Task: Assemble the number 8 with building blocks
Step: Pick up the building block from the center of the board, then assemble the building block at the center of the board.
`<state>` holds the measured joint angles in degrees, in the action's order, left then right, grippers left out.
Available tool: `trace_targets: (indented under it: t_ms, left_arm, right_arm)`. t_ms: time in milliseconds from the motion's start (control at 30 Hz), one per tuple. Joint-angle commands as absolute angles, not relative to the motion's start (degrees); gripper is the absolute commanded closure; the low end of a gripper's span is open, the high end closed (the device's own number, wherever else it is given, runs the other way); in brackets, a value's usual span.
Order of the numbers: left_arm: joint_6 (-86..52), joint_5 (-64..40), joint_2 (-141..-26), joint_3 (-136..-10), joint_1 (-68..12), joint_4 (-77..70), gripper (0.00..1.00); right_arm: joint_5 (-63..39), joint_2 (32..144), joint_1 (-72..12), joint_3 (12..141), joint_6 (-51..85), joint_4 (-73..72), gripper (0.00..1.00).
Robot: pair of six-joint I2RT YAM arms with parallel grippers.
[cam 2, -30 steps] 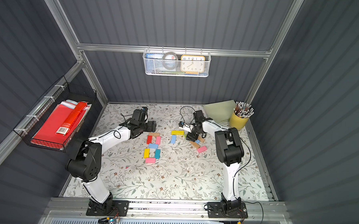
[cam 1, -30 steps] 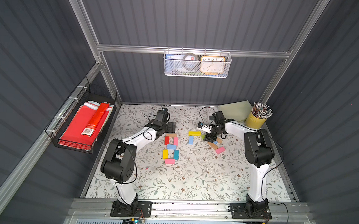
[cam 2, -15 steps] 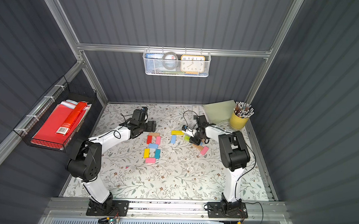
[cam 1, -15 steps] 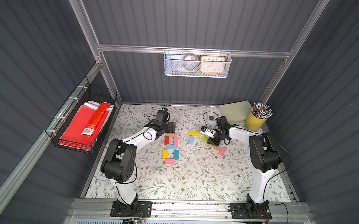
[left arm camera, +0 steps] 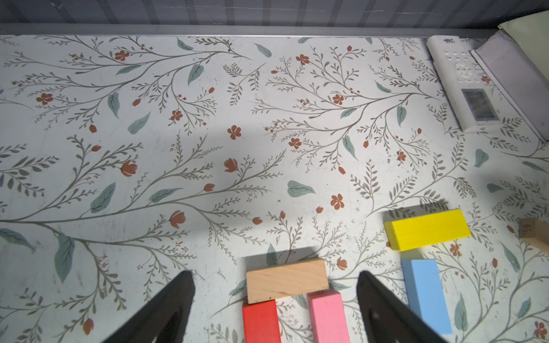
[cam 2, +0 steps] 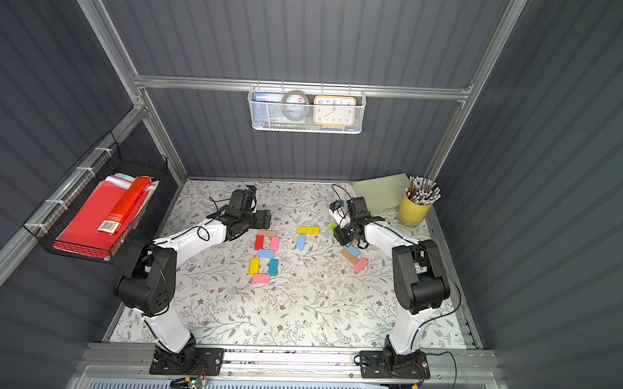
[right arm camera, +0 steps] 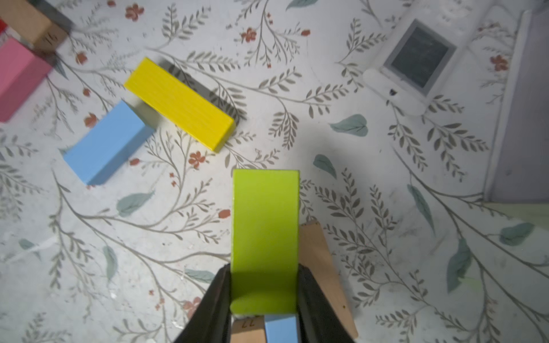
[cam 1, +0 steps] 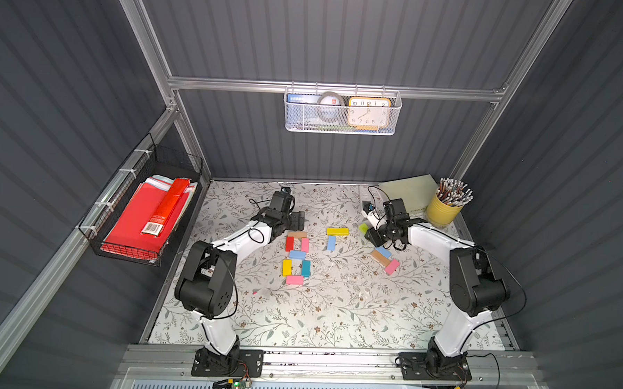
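Containers: the white mesh basket (cam 1: 340,128) is hanging on the back wall at 12 o'clock, carrying a clock (cam 1: 368,112) and a tape roll (cam 1: 330,101). The black wire basket (cam 1: 119,252) at 9 o'clock is holding red folders (cam 1: 131,227), with a long red carton (cam 1: 165,205) lying on top. The yellow cup (cam 1: 443,212) at 2 o'clock is standing full of pencils (cam 1: 453,190).

The right arm (cam 1: 434,240) is leaning in low from its 5 o'clock base. The right fingers (right arm camera: 214,303) are clamping the long sides of a lime green block (right arm camera: 264,231) near one end. Can't tell whether it is clearing the surface (cam 1: 333,312).

The left arm (cam 1: 243,235) is leaning in from 7 o'clock. The left fingers (left arm camera: 169,306) are standing wide apart, gripping nothing and flanking the tan top block (left arm camera: 286,279) without touching it.

The number 8 (cam 1: 296,256) is lying mid-surface: tan top, red and pink sides, light blue bar, yellow and teal sides, pink base.

A loose yellow block (cam 1: 337,231) and a light blue block (cam 1: 331,243) are sitting at 3 o'clock of it, between it and the green one. Three more blocks (cam 1: 380,258), blue, tan and pink, are lying bunched at 5 o'clock of the right fingers. A white remote (left arm camera: 463,86) is lying near the back edge.
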<state>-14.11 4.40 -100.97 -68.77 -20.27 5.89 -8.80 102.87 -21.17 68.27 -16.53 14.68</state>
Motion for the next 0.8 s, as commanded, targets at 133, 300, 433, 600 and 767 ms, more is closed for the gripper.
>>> trace_targets:
  t_ms: [133, 300, 433, 600, 767]
  left_arm:
    - [-14.06, 5.89, -98.04, -67.70, -19.95, 5.47, 0.10]
    - [-14.23, 5.81, -97.73, -67.54, -19.95, 5.34, 0.09]
    - [-14.24, 5.58, -97.39, -67.33, -19.91, 5.19, 0.08]
    - [-14.24, 5.39, -97.21, -67.15, -19.95, 5.11, 0.08]
    - [-14.24, 5.36, -97.20, -67.24, -19.95, 5.15, 0.08]
  right_arm:
    - [0.86, 100.68, -28.05, 66.60, 13.81, 15.05, 1.00]
    - [3.16, 101.57, -32.78, 63.48, 26.22, 12.68, 1.00]
    - [2.12, 105.26, -33.92, 64.88, 29.32, 13.31, 1.00]
    - [3.32, 107.98, -34.77, 65.82, 30.57, 13.18, 1.00]
    - [5.05, 111.38, -34.88, 68.57, 29.85, 14.97, 0.98]
